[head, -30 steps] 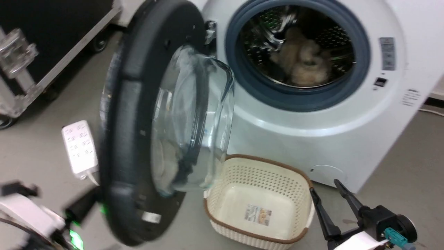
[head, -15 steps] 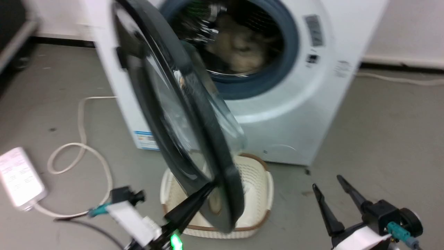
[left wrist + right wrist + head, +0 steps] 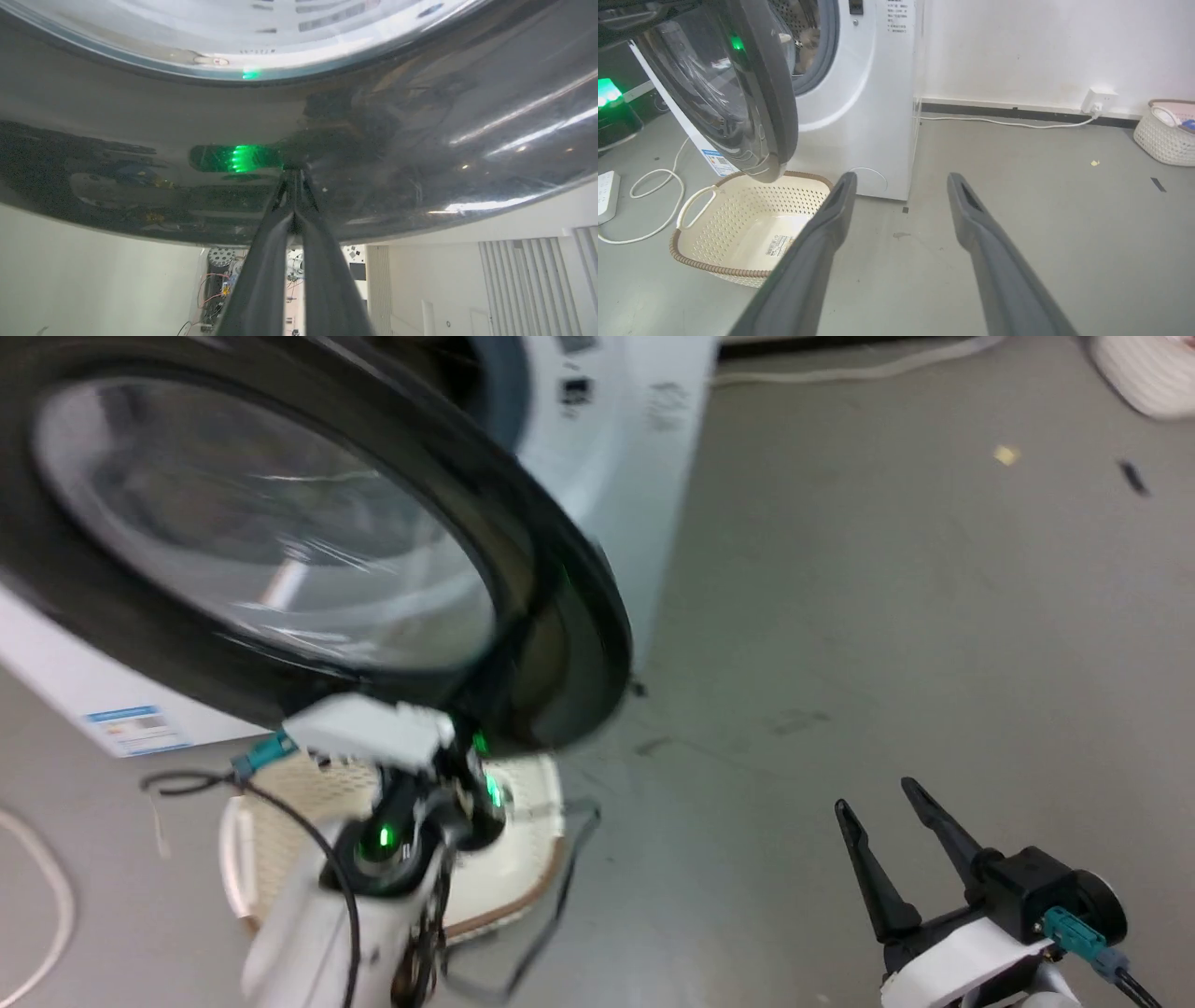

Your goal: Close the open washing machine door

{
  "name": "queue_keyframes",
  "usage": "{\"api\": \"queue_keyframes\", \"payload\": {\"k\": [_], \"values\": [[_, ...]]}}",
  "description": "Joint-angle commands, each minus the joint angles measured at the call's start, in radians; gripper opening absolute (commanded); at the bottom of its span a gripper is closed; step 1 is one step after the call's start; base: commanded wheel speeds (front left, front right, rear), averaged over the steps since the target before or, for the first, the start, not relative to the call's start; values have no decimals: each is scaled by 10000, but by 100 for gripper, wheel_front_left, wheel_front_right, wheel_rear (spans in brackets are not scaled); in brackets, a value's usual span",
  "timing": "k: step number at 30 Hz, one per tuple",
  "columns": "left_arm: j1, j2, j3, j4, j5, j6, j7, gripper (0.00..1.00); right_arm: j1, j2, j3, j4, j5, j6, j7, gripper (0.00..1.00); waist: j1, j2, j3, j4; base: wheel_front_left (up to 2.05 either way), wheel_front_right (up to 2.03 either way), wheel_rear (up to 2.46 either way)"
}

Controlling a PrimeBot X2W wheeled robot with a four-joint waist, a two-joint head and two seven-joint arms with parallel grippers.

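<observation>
Overhead, from the head view, the washing machine door (image 3: pixel 551 616) takes up the upper left, its glossy outer face turned toward the camera and blurred. It stands part open, swung out from the front of the white washing machine (image 3: pixel 635 476). The left gripper (image 3: pixel 471 742) reaches up to the door's lower rim, above a cream basket (image 3: pixel 527 803); its fingertips are hard to make out here. The right gripper (image 3: pixel 874 798) sits at lower right over the bare grey floor (image 3: pixel 887 569), fingers spread and holding nothing.

From the left wrist, the left gripper (image 3: pixel 293 186) has its two fingers pressed together with nothing between them, tips touching the door's (image 3: pixel 420 140) black rim.

From the right wrist, the right gripper (image 3: pixel 902 177) is wide open and empty. The door (image 3: pixel 782 93) shows nearly edge-on: an upright disc angled off the machine's (image 3: pixel 868 93) front, its glass bulge facing the drum opening and its lowest edge above the basket (image 3: pixel 738 210). A white wall (image 3: pixel 1017 46) carries a socket (image 3: pixel 1099 99), with a cable (image 3: pixel 1004 122) running along the skirting. A second basket (image 3: pixel 1164 135) stands far right and a power strip (image 3: pixel 605 196) lies far left.
</observation>
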Motion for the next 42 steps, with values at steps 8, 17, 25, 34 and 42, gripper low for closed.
{"api": "queue_keyframes", "payload": {"k": [8, 17, 25, 34, 42], "values": [[-1913, 7, -519, 2147, -1004, -472, -1470, 0, -254, 232, 84, 395, 55, 8, -224, 100, -2, -1, 346, -572, 0, 0, 0], [-491, 234, -1354, 1454, -161, -588, -1080, 52, 173, 51, -258, 203, -61, 8, -278, 100, -2, -1, -539, 879, 0, 0, 0], [2317, 2232, -2315, -789, 3715, -591, -3217, 100, 818, -174, -359, -181, -130, 8, -276, 100, -2, -1, -1461, 2391, 0, 0, 0], [3865, 2023, 305, -2138, 10855, 402, -4520, 100, 1294, -135, -512, -672, -322, 8, -185, 100, -2, -1, -1878, 3544, 0, 0, 0], [4975, 1242, 816, -3455, 15136, 885, -4523, 100, 1422, -112, -265, -901, -349, 8, -103, 100, -2, -1, -1717, 4129, 0, 0, 0]]}}
